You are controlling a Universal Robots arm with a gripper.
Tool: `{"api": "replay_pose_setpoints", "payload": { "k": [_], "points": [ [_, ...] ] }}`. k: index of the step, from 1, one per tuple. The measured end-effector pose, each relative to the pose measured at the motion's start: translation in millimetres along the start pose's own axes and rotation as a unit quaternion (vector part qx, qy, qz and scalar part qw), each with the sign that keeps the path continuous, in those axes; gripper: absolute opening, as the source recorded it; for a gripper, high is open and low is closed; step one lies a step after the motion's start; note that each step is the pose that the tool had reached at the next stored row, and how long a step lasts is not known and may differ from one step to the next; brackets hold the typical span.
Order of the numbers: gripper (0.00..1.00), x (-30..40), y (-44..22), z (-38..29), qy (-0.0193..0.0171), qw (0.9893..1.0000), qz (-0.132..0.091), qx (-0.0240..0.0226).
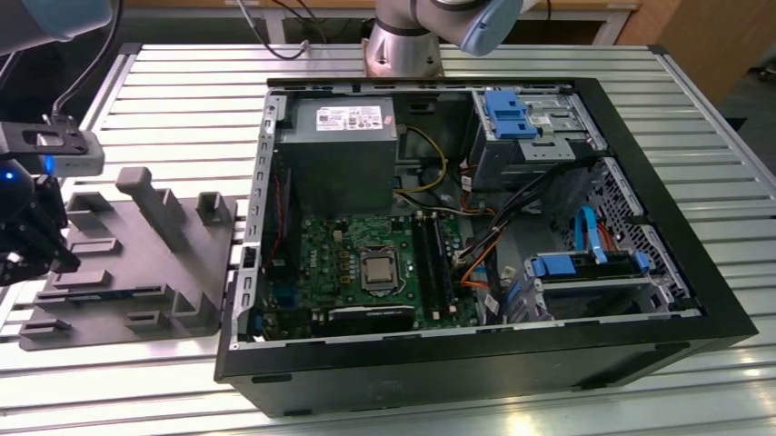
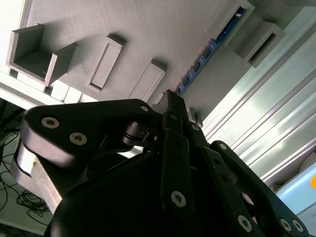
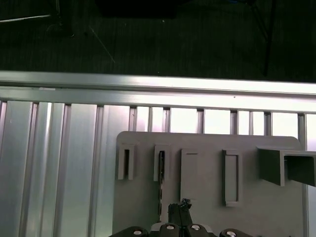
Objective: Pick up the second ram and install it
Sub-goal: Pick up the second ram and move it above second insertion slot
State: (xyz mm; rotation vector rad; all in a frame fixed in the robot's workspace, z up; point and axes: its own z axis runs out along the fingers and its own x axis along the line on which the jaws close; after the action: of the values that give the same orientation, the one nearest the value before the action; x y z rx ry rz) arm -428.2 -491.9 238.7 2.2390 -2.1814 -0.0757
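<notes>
Over the gray holder (image 3: 207,143), gripper (image 3: 180,212) hovers beside ram (image 3: 161,170).

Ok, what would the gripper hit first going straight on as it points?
Probably the flat grey slotted holder tray, right beside the thin dark ram stick standing in its slot; depth is unclear, so the gripper might touch the stick.

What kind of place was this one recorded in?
Probably a robotics lab bench set up for computer assembly: an open desktop computer case lies on a slatted aluminium table, a grey slotted fixture plate sits beside it, and the robot arm's base stands behind.
</notes>
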Motion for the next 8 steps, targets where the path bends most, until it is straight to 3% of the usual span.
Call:
{"api": "replay_pose_setpoints", "payload": {
  "k": [8],
  "points": [
    [0.11,3.3,-0.1,3.8,0.0,1.0,0.0,0.0]
  ]
}}
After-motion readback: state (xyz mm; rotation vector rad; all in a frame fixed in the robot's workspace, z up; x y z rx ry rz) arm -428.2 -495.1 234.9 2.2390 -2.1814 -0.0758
